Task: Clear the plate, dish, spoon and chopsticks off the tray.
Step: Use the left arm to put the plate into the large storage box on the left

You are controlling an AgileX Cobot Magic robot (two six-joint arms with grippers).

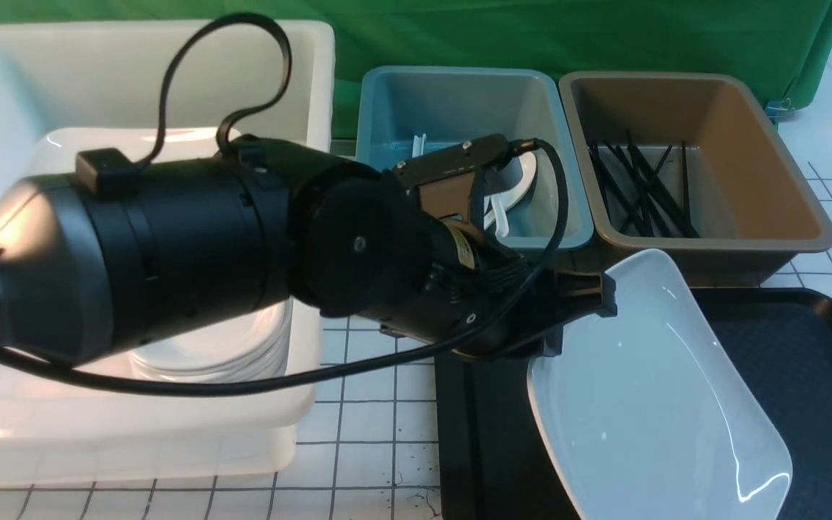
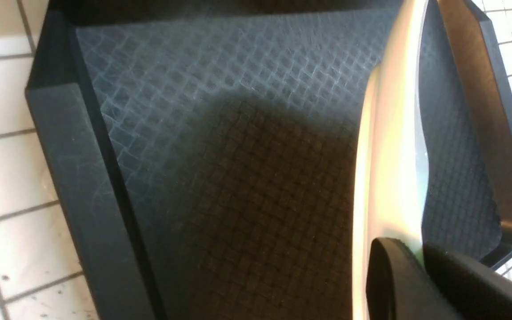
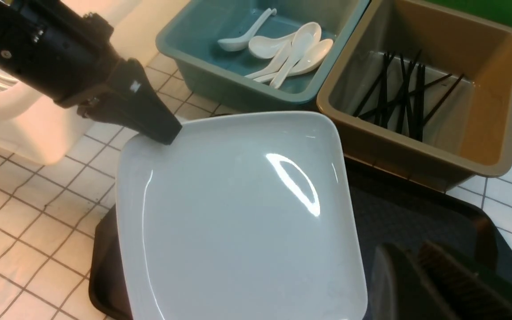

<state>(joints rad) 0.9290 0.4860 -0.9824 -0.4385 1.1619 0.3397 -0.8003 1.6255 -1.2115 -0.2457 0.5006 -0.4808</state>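
Plate step in hand: left pincer [image 1: 599, 290] clenched on plate [image 1: 651, 404] rim, tilted over tray [image 1: 791, 347]. Next, swing it to white tub [image 1: 170, 65] w/o slipping. Right pincer [image 3: 416, 271]: empty.

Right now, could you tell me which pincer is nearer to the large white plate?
Left. The left pincer grips the rim of the large white plate; the right pincer hangs beside it, above the black tray, not touching.

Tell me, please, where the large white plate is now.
In the front view the plate is lower right, tilted over the black tray, its rim pinched by the left hand, near the brown tub.
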